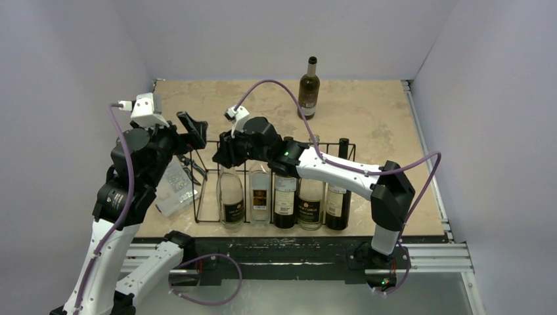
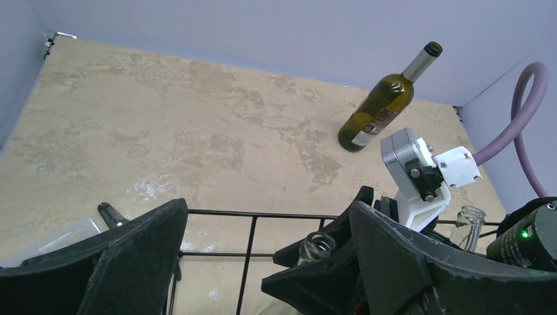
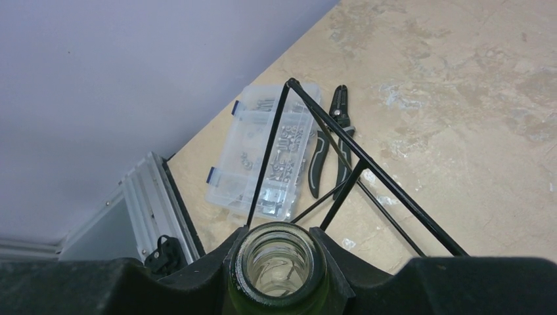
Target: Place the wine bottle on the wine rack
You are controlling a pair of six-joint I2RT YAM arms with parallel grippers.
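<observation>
The black wire wine rack [image 1: 200,197] stands at the table's near edge and holds several upright bottles. My right gripper [image 1: 222,152] is shut on the neck of a greenish clear wine bottle [image 1: 231,197], which stands upright in the rack as the leftmost bottle. Its open mouth [image 3: 279,262] fills the right wrist view between my fingers, and it also shows in the left wrist view [image 2: 317,248]. My left gripper [image 1: 190,131] is open and empty, just left of the right gripper, above the rack's left end [image 2: 253,236]. A dark green bottle [image 1: 309,88] stands alone at the back.
A clear plastic organiser box [image 1: 174,190] and black pliers [image 3: 332,141] lie on the table left of the rack. Several more bottles [image 1: 284,200] fill the rack to the right of the held one. The rack's leftmost slot holds no bottle. Walls enclose the table.
</observation>
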